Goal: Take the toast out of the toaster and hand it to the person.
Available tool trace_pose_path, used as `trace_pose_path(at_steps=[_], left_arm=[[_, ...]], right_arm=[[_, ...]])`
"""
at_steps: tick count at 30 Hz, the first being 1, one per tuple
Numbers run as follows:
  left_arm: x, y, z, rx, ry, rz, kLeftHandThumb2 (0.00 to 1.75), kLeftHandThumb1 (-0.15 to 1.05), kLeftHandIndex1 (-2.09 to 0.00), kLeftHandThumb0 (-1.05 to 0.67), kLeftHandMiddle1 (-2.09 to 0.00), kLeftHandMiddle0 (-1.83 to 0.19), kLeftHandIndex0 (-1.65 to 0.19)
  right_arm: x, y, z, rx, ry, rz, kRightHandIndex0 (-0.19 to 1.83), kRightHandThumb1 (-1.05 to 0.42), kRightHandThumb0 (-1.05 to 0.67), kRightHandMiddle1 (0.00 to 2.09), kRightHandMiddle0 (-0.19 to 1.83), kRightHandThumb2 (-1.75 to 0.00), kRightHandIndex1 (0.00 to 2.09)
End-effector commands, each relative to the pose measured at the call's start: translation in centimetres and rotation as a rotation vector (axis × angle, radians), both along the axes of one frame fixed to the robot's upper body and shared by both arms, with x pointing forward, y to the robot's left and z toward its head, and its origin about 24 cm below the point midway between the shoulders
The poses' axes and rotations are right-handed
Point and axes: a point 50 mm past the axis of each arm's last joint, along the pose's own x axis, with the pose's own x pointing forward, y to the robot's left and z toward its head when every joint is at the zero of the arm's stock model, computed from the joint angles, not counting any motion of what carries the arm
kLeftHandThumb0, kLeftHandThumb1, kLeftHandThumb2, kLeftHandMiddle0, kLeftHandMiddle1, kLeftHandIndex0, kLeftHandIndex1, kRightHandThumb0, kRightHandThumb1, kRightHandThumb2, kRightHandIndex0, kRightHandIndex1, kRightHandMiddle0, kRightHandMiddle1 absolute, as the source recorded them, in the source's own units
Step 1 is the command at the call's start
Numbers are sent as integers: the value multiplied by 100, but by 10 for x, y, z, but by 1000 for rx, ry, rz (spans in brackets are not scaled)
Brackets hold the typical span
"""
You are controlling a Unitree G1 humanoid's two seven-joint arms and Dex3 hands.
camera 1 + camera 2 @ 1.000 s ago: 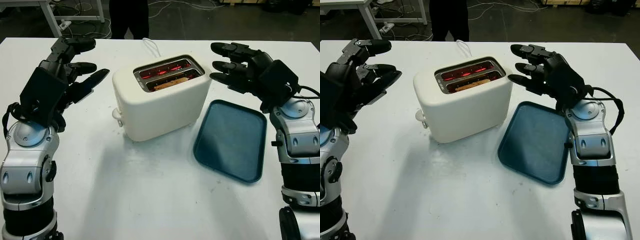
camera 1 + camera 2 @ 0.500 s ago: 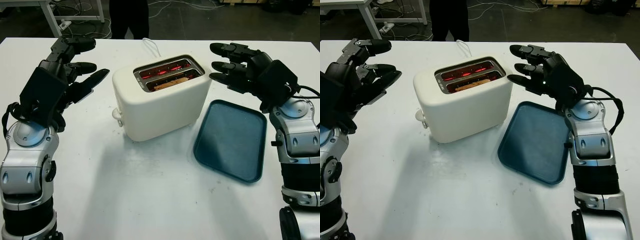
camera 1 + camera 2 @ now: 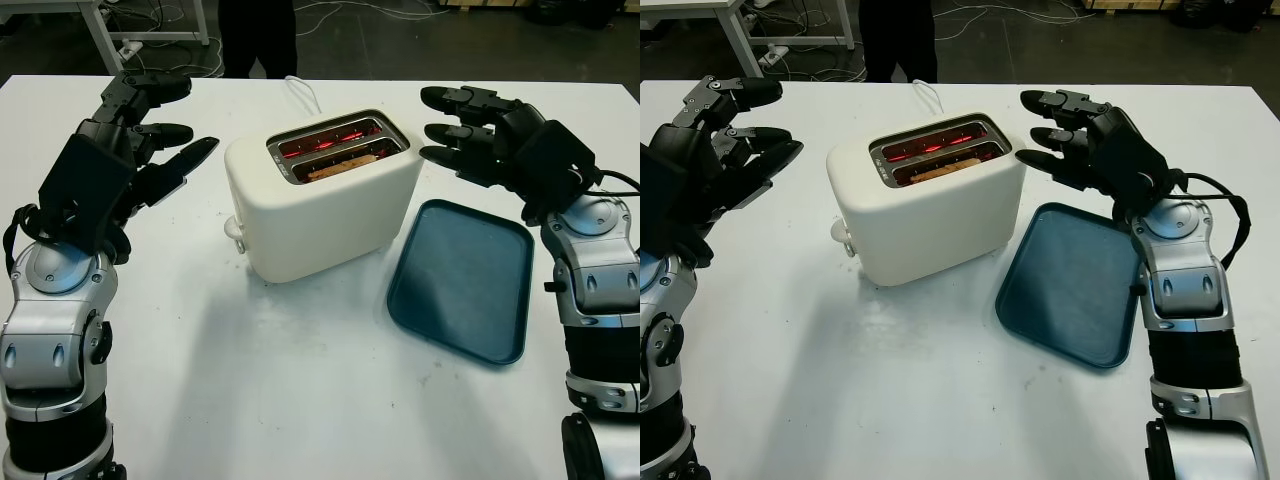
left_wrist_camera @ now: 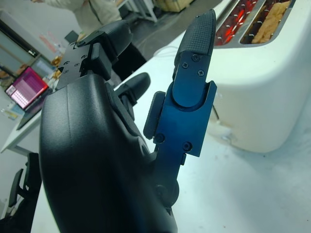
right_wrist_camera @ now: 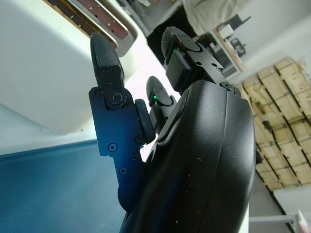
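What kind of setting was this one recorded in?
Probably a lab or workshop, not a kitchen: the toaster and blue tray sit on a plain white table, with cables on the dark floor and stacked wooden crates behind.

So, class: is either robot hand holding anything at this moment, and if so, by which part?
Nothing is held. The left hand and right hand are open, either side of the toaster; the toast sits in its slot.

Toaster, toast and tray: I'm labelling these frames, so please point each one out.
toaster (image 3: 330, 215), left eye view, front wall.
toast (image 3: 345, 166), left eye view, top edge in the near slot.
tray (image 3: 460, 280), left eye view, bare floor.
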Motion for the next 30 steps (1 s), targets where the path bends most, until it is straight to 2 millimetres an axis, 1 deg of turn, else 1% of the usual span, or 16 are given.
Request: trace_pose_path(at_steps=[1, 6, 10, 16, 22, 25, 27, 29, 30], left_arm=[[-1, 0, 3, 7, -19, 0, 0, 89, -96, -66, -119, 0, -6], [0, -1, 3, 2, -14, -1, 0, 89, -95, -64, -118, 0, -5], [0, -1, 3, -2, -14, -1, 0, 89, -95, -65, -117, 0, -5], [-1, -1, 3, 2, -17, 0, 0, 89, -95, -65, -118, 0, -6], [-1, -1, 4, 11, -20, -5, 0, 90, -95, -67, -118, 0, -5], [0, -1, 4, 9, -20, -5, 0, 90, -96, -66, -118, 0, -6], [-1, -2, 5, 9, -19, -5, 0, 90, -95, -65, -118, 0, -5], [0, -2, 5, 7, -20, -4, 0, 90, -96, -65, -117, 0, -5], [0, -2, 5, 5, -20, -4, 0, 89, -96, -65, -118, 0, -6]], right_arm=[[0, 1, 5, -2, -21, 4, 49, -92, -52, 1, 53, -6, 15], [0, 2, 5, -34, -26, 0, 51, -92, -58, 1, 53, -6, 16], [0, 2, 4, -28, -21, 0, 50, -92, -56, 1, 54, -5, 16], [0, 1, 4, -40, -28, 0, 51, -92, -58, 1, 54, -6, 17], [0, 2, 5, -28, -23, 3, 50, -92, -53, 0, 53, -6, 16], [1, 2, 5, -20, -27, 5, 50, -92, -56, 0, 53, -5, 17], [1, 1, 8, -14, -43, 14, 49, -91, -52, 0, 53, -3, 17], [3, 1, 17, -40, -89, 13, 50, -89, -48, 0, 53, -2, 18], [4, 1, 25, -75, -136, 8, 54, -86, -45, 2, 56, -1, 20]])
